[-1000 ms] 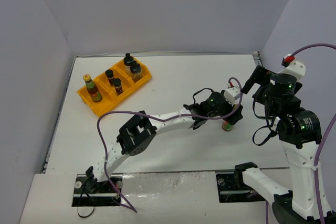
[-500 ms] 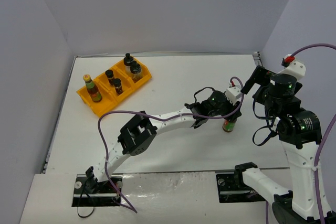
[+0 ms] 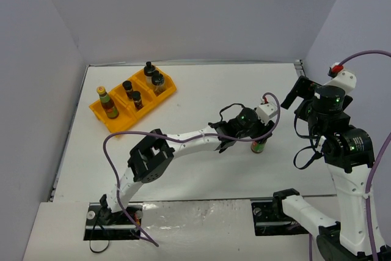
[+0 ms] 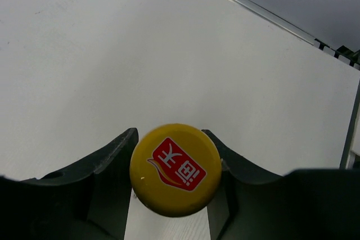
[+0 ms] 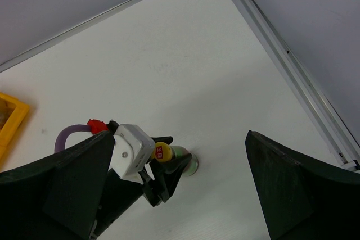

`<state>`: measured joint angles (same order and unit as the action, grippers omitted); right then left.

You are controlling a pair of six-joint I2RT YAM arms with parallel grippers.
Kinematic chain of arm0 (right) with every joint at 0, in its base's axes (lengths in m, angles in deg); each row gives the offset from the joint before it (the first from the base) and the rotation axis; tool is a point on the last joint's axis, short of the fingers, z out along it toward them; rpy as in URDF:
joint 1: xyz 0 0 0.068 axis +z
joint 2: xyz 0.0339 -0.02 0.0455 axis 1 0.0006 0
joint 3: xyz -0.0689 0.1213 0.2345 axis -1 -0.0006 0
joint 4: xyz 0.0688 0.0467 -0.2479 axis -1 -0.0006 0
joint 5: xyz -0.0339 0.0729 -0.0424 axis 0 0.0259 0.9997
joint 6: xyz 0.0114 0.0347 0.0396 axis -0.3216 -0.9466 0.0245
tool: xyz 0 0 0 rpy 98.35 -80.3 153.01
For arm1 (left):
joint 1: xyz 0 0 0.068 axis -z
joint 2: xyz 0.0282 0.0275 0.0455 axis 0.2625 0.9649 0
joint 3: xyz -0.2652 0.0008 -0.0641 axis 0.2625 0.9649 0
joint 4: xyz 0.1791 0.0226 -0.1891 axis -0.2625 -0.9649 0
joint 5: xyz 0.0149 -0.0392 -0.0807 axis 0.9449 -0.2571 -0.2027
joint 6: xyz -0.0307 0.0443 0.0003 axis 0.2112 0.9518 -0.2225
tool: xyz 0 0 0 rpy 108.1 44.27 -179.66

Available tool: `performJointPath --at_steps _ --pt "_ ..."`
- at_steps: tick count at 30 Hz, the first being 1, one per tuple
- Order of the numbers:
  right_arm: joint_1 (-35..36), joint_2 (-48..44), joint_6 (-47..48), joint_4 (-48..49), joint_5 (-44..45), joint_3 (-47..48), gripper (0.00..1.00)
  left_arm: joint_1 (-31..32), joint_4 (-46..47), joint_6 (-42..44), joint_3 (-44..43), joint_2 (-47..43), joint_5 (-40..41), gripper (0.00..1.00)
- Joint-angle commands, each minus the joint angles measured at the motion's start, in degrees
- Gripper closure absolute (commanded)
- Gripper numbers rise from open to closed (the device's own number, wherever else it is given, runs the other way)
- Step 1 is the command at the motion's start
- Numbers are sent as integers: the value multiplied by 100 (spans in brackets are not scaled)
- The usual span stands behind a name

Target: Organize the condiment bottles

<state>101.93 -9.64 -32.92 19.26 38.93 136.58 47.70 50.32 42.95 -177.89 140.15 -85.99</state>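
A slim sauce bottle (image 3: 258, 146) with a yellow cap (image 4: 175, 170) stands right of the table's middle. My left gripper (image 3: 259, 135) is shut on its neck, and both black fingers (image 4: 115, 155) press just under the cap. In the right wrist view the bottle (image 5: 184, 160) has its base at the table surface. My right gripper (image 3: 300, 95) hangs open above the table's right side, nothing between its fingers (image 5: 56, 189). The other condiment bottles sit in the orange tray (image 3: 120, 124): a yellow-capped one (image 3: 107, 103), two tiny spice jars (image 3: 132, 93) and two wider jars (image 3: 154, 76).
The tray lies at the back left, near the left wall. A metal rail (image 5: 292, 66) runs along the table's right edge. The left arm's purple cable (image 3: 122, 145) loops over the near left of the table.
My left gripper has closed on the bottle's neck. It and the bottle have shifted a little to the left, and the left arm's elbow has swung left. The right arm has stayed put.
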Motion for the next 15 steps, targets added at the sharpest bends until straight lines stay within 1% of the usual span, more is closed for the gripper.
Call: performJointPath --at_steps 1,9,15 --pt "-24 57 72 235 157 5 0 -16 391 156 48 -972 148 100" --pt "-28 27 68 248 157 -77 0 -25 540 177 596 -1437 410 100" --pt "-26 44 52 279 126 -97 0 -118 657 214 1288 -2001 706 100"
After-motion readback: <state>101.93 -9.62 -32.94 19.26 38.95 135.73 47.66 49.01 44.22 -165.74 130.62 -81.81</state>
